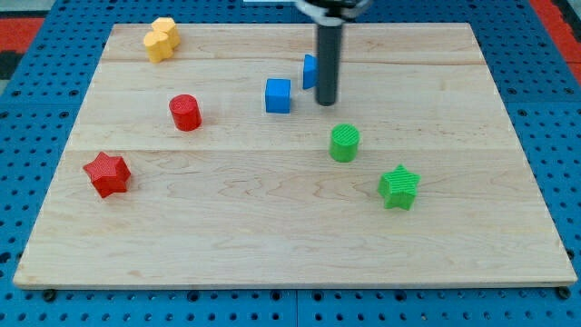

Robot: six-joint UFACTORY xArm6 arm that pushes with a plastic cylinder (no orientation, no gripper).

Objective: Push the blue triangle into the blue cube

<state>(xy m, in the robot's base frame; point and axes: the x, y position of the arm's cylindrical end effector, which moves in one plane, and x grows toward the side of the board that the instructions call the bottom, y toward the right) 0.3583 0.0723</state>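
Observation:
The blue cube (278,95) sits on the wooden board, a little above the middle. The blue triangle (310,72) lies to its upper right, mostly hidden behind my dark rod, so only its left edge shows. My tip (326,102) rests on the board just right of the blue cube and at the lower right of the blue triangle, close to or touching the triangle. A small gap separates the cube from the triangle.
Two yellow blocks lie at the top left. A red cylinder (185,113) and a red star (107,174) are on the left. A green cylinder (344,143) and a green star (398,187) are at the lower right of my tip.

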